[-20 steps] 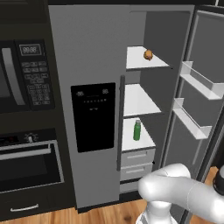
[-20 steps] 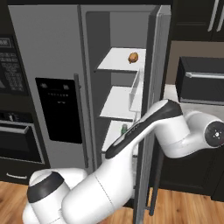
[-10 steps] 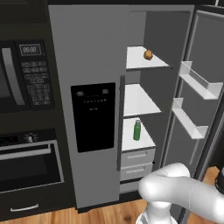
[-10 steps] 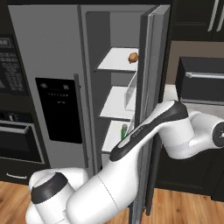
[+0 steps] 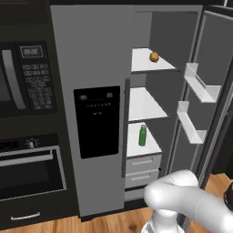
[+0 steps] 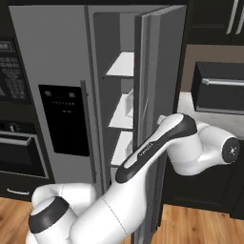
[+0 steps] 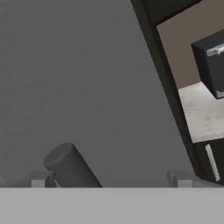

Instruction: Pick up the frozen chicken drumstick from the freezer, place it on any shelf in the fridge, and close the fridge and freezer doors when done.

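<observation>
Hand (image 7: 109, 183) tips are spread wide, nothing held, pressed close against the outer face of the open door (image 6: 152, 71). Beyond it, the drumstick (image 5: 154, 56) lies at 12 o'clock on the top shelf (image 5: 148, 63).

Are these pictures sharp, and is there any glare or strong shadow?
Left base view: even light, no glare; the drumstick is small, soft-edged. Right base view: the door shades the shelves behind it. Hand view: close, blurry grey door surface.

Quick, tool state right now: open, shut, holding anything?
Tool: open, holding nothing; its fingertips stand wide apart against the outer face of the grey fridge door.
</observation>
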{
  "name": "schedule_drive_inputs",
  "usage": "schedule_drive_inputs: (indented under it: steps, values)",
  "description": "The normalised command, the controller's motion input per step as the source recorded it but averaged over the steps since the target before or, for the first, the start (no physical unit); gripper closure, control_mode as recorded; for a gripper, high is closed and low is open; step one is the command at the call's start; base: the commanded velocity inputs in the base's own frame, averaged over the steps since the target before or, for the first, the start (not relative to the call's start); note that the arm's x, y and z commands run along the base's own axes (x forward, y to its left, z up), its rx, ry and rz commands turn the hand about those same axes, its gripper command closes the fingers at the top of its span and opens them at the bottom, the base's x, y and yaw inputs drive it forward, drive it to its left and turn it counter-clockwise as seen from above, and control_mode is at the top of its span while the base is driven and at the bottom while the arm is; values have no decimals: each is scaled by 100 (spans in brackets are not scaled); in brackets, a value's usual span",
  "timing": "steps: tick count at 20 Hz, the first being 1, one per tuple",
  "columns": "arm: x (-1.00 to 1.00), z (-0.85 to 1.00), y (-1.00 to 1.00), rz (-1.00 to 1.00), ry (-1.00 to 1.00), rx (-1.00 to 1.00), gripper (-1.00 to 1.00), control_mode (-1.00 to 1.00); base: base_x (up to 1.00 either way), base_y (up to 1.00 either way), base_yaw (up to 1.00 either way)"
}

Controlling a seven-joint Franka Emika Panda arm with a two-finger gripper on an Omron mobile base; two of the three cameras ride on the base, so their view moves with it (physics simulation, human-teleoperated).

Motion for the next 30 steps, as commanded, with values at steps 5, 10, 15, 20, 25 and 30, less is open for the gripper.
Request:
schedule_drive_inputs:
  steps: [5,10,15,20,25,30]
  values:
    - [100,10,100,0,-7,0,-100,-100,0,0,0]
    - [100,2,100,0,-8,0,-100,-100,0,0,0]
    - [91,1,100,0,-13,0,-100,-100,0,0,0]
    - [77,0,100,-11,-17,0,-100,-100,0,0,0]
    - [83,6,100,-29,-17,-5,-100,-100,0,0,0]
    - [95,12,100,-44,-13,-13,-100,-100,0,0,0]
